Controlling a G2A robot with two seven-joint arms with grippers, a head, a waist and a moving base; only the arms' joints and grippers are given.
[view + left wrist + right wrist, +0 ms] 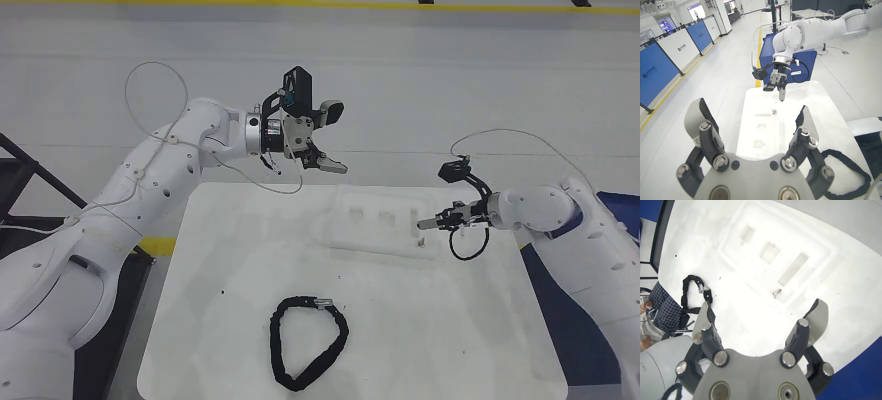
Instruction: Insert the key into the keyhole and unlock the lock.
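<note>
A black fabric-covered chain lock lies in a loop on the white table, near its front, with its silver lock cylinder at the loop's top. The small key lies on the white foam tray, by the end of the long slot. My right gripper is open well above the tray's right end, still clear of the key. Above the table's back left edge, my left gripper is open and holds nothing. The chain also runs along the table edge in the left wrist view.
The foam tray has three rectangular recesses and stands at the back middle of the table. Small dark specks dot the table top. A blue cabinet stands behind the right arm, off the table.
</note>
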